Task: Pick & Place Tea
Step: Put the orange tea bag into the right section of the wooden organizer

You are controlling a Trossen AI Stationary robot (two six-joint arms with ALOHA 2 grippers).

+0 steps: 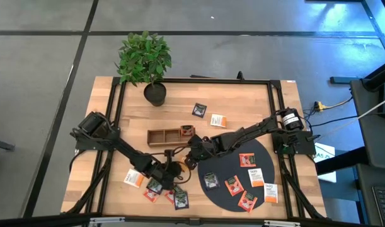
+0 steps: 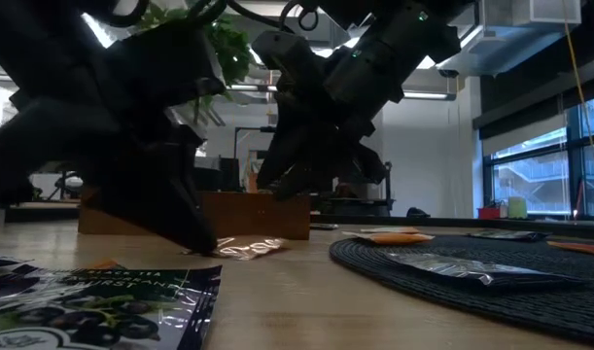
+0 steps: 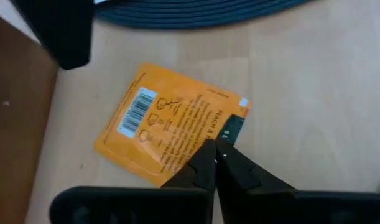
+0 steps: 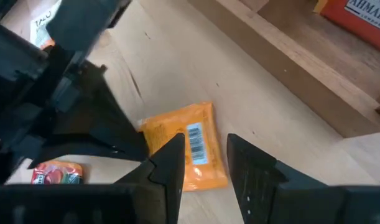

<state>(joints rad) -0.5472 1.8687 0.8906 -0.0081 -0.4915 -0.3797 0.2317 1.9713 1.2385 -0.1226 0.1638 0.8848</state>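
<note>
An orange tea sachet [image 3: 171, 127] with a barcode lies on the wood just in front of the brown tray [image 1: 162, 136]. It also shows in the right wrist view [image 4: 186, 149] and low on the table in the low view [image 2: 250, 248]. My left gripper [image 3: 214, 152] is shut, with its tips at the sachet's edge. My right gripper [image 4: 205, 155] hangs open above the sachet. Its two fingers straddle the barcode end and stay clear of the table in the low view [image 2: 287, 180]. My left gripper sets its shut fingertips [image 2: 201, 239] on the orange sachet's edge near a corner [image 3: 205, 142]. The fingers slant down from the table's left side. The sachet lies on the wood under them.
The tray holds a red sachet in its right compartment [image 1: 187, 131]. A black round mat [image 1: 233, 165] at the near right carries several sachets. More sachets lie at the near left [image 1: 155, 188] and behind the tray [image 1: 208, 115]. A potted plant [image 1: 145, 60] stands at the far left.
</note>
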